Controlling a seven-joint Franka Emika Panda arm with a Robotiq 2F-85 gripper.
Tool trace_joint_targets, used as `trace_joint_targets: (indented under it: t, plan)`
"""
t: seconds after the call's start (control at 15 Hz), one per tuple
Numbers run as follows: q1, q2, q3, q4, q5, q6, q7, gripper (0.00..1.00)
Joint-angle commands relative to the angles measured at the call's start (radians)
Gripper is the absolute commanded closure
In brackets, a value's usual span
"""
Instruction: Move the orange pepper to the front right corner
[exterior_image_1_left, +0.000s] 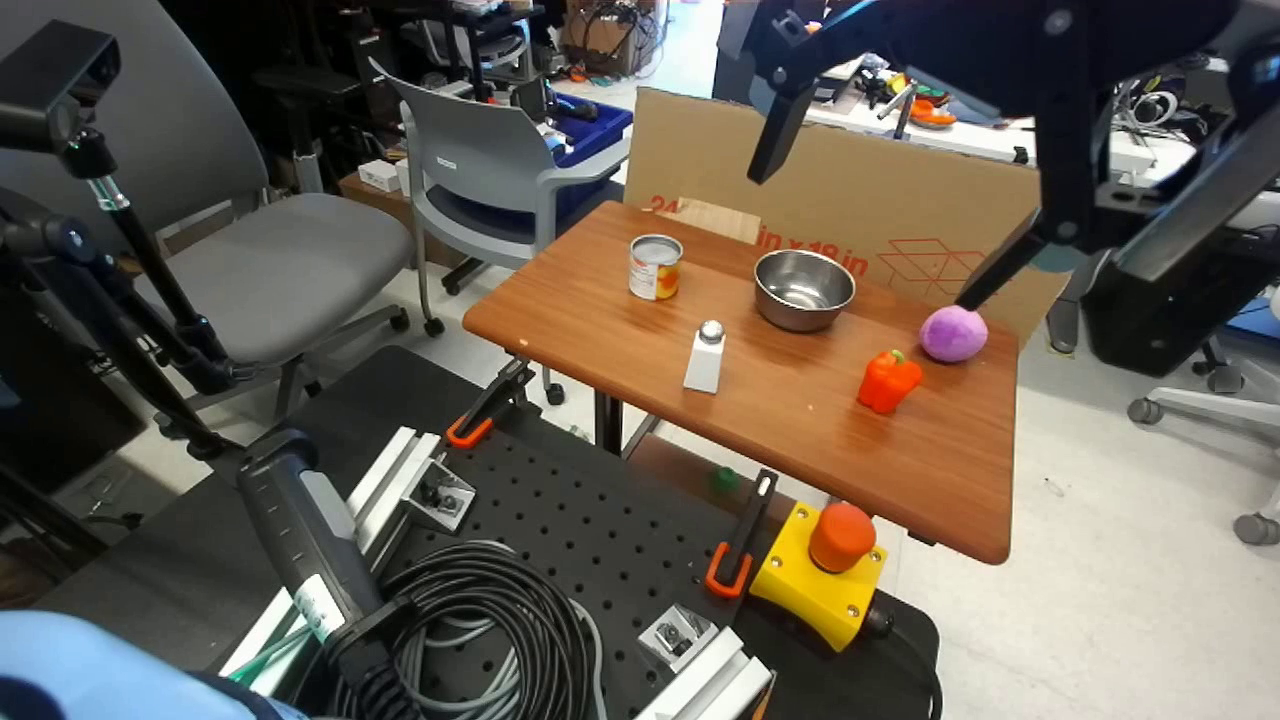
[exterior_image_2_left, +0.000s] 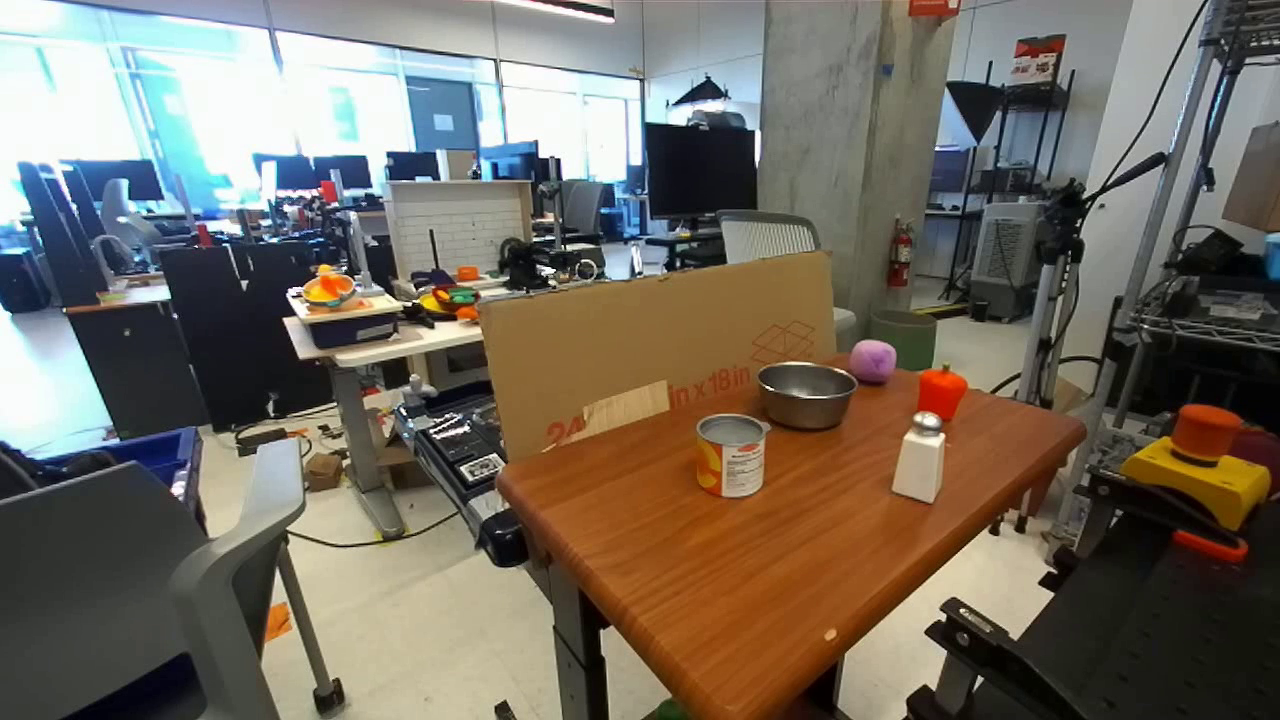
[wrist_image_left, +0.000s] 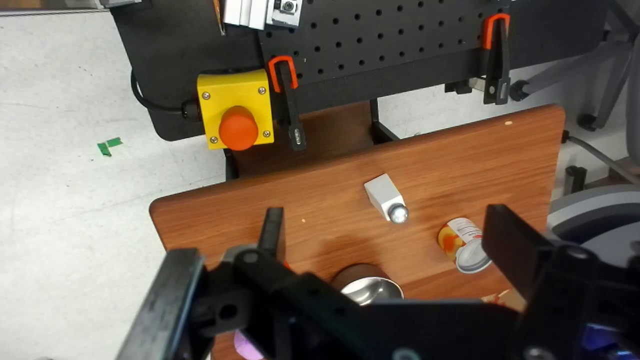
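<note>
**Over the brown tabletop (exterior_image_1_left: 580, 305), the reach for the orange pepper (exterior_image_1_left: 888, 382) is judged to be in hand**

Beyond, windows (exterior_image_2_left: 345, 70) and a concrete pillar (exterior_image_2_left: 825, 150) are seen in an exterior view. The tabletop is backed by a cardboard panel (exterior_image_1_left: 690, 150); the front right corner (exterior_image_1_left: 975, 525) is taken as that nearest the yellow button box (exterior_image_1_left: 815, 588). The gripper (exterior_image_1_left: 865, 238) is held raised and spread wide, nothing clasped. Near the cardboard panel a steel bowl (exterior_image_1_left: 803, 292) is set, a can (exterior_image_1_left: 655, 270) to its left. On the right half, the pepper is placed just nearer than a purple ball (exterior_image_1_left: 953, 335). Next, the gripper must be centred over it, lowered and closed before it is carried nearer and right.
</note>
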Motion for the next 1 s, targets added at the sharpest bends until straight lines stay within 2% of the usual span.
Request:
trace_joint_targets:
  t: [0.0,0.13,0.27,0.47,0.8,0.93]
  plan:
    - [-0.011,0.003,0.011,0.002,0.01,-0.002,-0.008,0.0]
    - [-0.01,0.051,0.024,0.003,-0.008,0.073,0.007,0.0]
    - [0.0,0.147,0.027,0.002,-0.012,0.208,0.018,0.0]
    - [-0.022,0.31,0.047,-0.002,-0.046,0.453,0.042,0.0]
    - [-0.039,0.642,0.071,0.015,-0.08,0.809,0.102,0.0]
    - [-0.044,0.778,0.088,0.051,-0.08,0.899,0.153,0.0]
